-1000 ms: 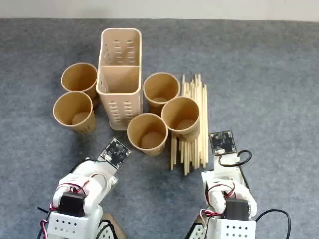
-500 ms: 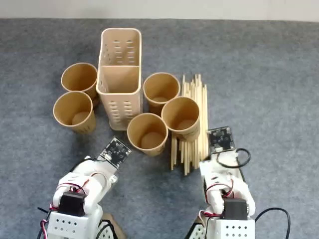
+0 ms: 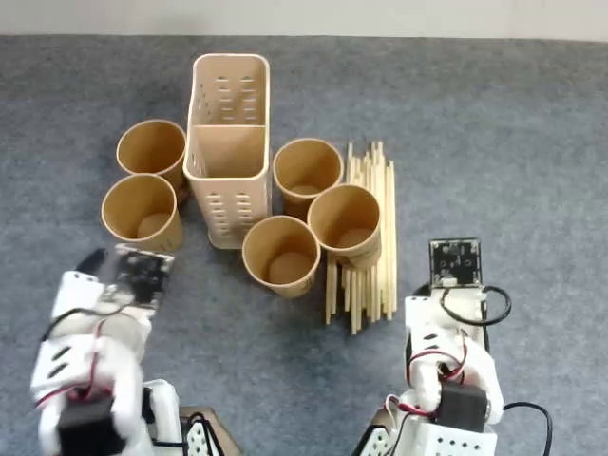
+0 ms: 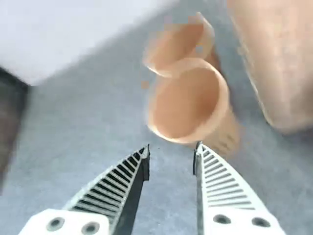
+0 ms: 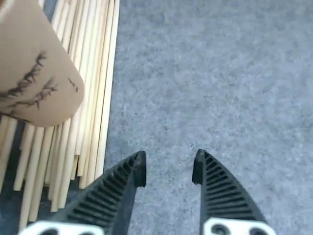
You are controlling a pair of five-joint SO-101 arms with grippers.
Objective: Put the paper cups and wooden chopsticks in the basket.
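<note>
Grey felt covers the desk (image 3: 532, 142), where five paper cups (image 3: 142, 213) and loose wooden chopsticks (image 3: 375, 228) lie beside the upright basket (image 3: 228, 142). Left end effector (image 4: 171, 156) and right end effector (image 5: 168, 169) both gape slightly, empty. Cups seem light and crushable, so pinch a rim gently; chopsticks look stiff and roll-prone.

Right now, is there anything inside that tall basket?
Nothing shows inside the basket: both of its compartments look empty. Its tall walls cover the very bottom of each, so that part cannot be seen.

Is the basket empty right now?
Empty: both compartments of the basket look bare from above, and five paper cups and the wooden chopsticks sit outside it.
</note>
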